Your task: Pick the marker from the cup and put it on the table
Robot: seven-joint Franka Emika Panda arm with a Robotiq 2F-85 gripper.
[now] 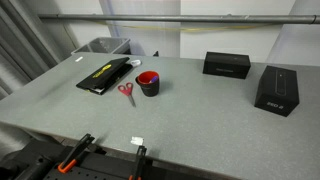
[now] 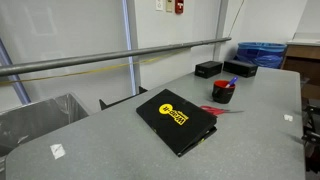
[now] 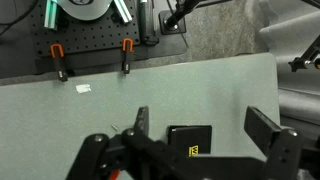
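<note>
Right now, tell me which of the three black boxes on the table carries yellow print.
The flat black case beside the scissors: thin, with a yellow logo on top. The long box and the upright box show none.

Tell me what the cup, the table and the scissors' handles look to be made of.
Cup: probably plastic or glazed ceramic. It is black outside and red inside, smooth with a slight sheen, but too small to settle.
Table: likely laminate. It is grey, matte and faintly speckled, with no glare.
Scissors: the handles look like red plastic, one even solid colour. The blades are hard to make out.
</note>
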